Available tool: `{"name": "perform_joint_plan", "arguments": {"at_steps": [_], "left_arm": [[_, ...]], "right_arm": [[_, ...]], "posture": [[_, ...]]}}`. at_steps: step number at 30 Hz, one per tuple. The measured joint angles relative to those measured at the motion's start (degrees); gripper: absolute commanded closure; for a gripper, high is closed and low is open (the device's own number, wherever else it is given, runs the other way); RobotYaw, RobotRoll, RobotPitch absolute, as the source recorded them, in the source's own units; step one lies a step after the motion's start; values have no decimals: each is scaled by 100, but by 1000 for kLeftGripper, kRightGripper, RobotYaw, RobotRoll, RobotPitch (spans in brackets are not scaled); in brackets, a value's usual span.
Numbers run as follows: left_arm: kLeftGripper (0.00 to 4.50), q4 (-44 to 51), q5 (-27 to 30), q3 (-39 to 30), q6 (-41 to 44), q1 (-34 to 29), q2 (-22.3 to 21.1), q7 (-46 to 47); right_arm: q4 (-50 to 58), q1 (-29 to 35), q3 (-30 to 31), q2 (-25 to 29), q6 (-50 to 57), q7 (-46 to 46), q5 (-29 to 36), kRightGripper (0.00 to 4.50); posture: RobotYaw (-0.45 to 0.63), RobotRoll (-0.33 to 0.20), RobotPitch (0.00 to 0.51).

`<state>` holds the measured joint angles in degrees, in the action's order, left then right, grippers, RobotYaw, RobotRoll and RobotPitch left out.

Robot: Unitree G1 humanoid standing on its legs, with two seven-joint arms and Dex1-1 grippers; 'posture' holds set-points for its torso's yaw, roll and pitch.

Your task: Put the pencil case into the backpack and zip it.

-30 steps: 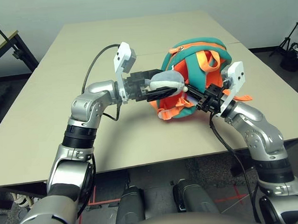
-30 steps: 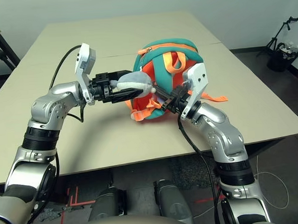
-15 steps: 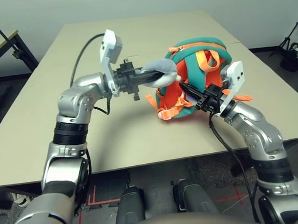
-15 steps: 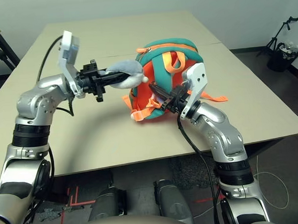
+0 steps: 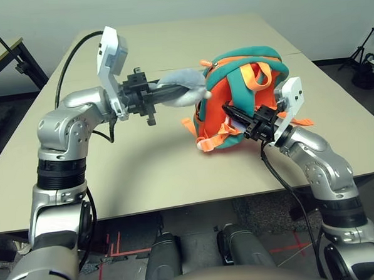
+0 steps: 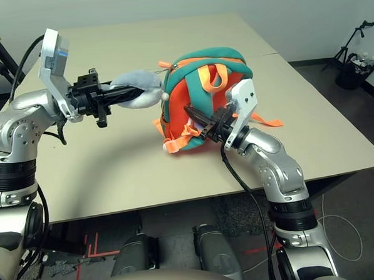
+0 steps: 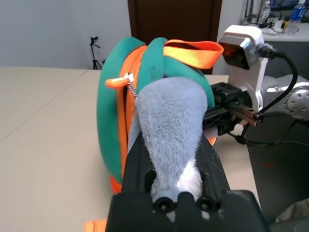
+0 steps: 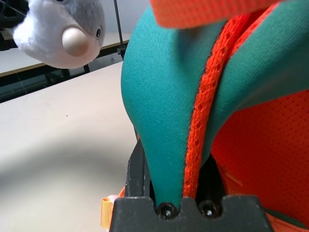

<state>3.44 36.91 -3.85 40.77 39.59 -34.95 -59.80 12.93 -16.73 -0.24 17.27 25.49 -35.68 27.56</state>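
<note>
The teal-and-orange fabric child's backpack point(image 5: 275, 55) stands tilted on the beige table point(image 5: 144, 161) at one o'clock; whether the pencil case is already inside, I cannot tell. My right gripper point(image 8: 175, 169) is closed on its teal padded shoulder strap point(image 8: 164, 111), a brace worth keeping; my left gripper point(image 7: 171, 150), at twelve o'clock, grips the grey-and-white plush shark-like piece point(image 7: 171, 111) beside it. Zipping seems the step in hand; I should draw smoothly along the seam, easing if the orange zip tab point(image 7: 116, 82) snags; I can read no brand, label or writing.
</note>
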Motion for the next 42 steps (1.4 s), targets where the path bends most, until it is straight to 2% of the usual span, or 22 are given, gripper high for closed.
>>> {"name": "perform_joint_plan", "arguments": {"at_steps": [6, 12, 19, 24, 32, 42], "left_arm": [[4131, -42, -4, -99, -13, -57, -233, 29], [4132, 1, -78, -126, -19, -380, -447, 25], [4132, 27, -488, 414, -62, -830, -771, -95], [4133, -4, -840, 776, -249, -961, -784, -111], [4134, -200, -1068, 1170, -245, -1147, -769, -201], [4136, -238, -1218, 1301, -168, -1291, -845, -258]], "right_arm": [[27, 20, 1, 5, 17, -10, 3, 4374], [30, 20, 6, 7, 20, -19, 4, 4374], [27, 10, 19, 7, 22, -26, 2, 4374], [26, 1, 32, 7, 22, -31, 1, 4374], [26, 1, 59, 14, 21, -30, 0, 4374], [26, 1, 94, 26, 21, -30, 0, 4374]], "posture": [[-135, 0, 14], [-128, 0, 12], [-131, 0, 7], [-137, 0, 4], [-141, 0, 4], [-135, 0, 6]]}}
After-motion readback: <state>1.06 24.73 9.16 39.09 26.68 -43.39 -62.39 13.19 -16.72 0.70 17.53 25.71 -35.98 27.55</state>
